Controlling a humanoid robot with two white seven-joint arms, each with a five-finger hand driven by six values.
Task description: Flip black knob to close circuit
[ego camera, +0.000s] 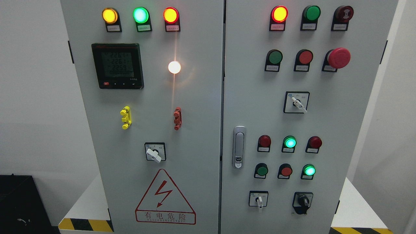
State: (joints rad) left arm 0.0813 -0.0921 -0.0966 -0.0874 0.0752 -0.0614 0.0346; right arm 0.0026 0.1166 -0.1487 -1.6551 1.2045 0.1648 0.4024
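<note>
The black knob (303, 200) sits at the lower right of the right door of a grey electrical cabinet (201, 97), in a black surround, its pointer roughly upright and tipped slightly left. To its left is a white-handled selector switch (259, 199). Neither of my hands nor any arm shows in the head view.
The cabinet carries lit lamps, among them a green one (309, 170) above the knob, push buttons, a red emergency stop (338, 58), two other white selectors (297, 103) (154, 153), a door latch (239, 147) and a meter (117, 66). A black box (19, 204) stands lower left.
</note>
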